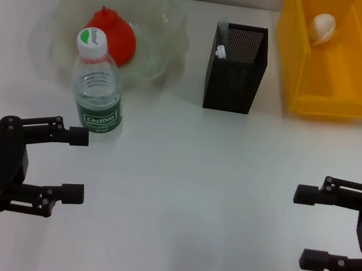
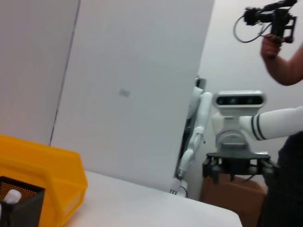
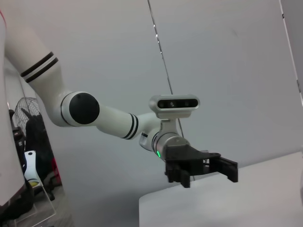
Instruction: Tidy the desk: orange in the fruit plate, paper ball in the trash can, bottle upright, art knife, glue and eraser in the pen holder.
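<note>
The orange (image 1: 116,36) lies in the pale-green fruit plate (image 1: 161,15) at the back left. The bottle (image 1: 96,93) stands upright just in front of the plate. The black mesh pen holder (image 1: 237,68) stands at the back centre, with a white item (image 1: 221,49) showing at its inner left wall; the eraser is hidden. The paper ball (image 1: 322,28) lies in the yellow trash can (image 1: 343,82) at the back right. My left gripper (image 1: 77,165) is open and empty, in front of the bottle. My right gripper (image 1: 307,226) is open and empty at the front right.
The left wrist view shows the trash can (image 2: 45,177), the pen holder (image 2: 21,205), my right gripper (image 2: 239,168) and a person holding a camera (image 2: 279,28). The right wrist view shows my left gripper (image 3: 227,169) over the table.
</note>
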Tool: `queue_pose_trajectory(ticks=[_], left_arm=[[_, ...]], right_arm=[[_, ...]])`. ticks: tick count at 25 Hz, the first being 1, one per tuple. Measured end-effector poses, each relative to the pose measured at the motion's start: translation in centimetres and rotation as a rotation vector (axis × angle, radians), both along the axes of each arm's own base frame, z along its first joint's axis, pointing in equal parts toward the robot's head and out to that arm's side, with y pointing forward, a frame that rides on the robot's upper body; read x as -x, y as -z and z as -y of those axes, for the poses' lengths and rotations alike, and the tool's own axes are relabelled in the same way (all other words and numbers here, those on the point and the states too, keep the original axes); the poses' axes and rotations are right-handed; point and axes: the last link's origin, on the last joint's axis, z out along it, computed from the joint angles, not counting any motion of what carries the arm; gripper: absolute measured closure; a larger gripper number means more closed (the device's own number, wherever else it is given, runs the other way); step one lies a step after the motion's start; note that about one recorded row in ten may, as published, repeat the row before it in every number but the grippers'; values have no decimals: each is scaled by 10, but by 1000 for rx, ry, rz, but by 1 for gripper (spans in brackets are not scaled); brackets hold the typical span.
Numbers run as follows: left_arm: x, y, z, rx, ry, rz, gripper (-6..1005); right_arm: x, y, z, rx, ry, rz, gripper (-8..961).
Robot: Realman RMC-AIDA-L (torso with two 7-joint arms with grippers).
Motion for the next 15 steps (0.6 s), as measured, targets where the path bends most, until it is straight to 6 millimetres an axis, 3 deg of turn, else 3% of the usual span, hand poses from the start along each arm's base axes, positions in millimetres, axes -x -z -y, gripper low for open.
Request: queue_pose_trajectory(ticks=[15], left_arm=[[-4,0,-2,21,-10,13,150]], right_arm=[[8,6,-14,-1,-9,1,167]])
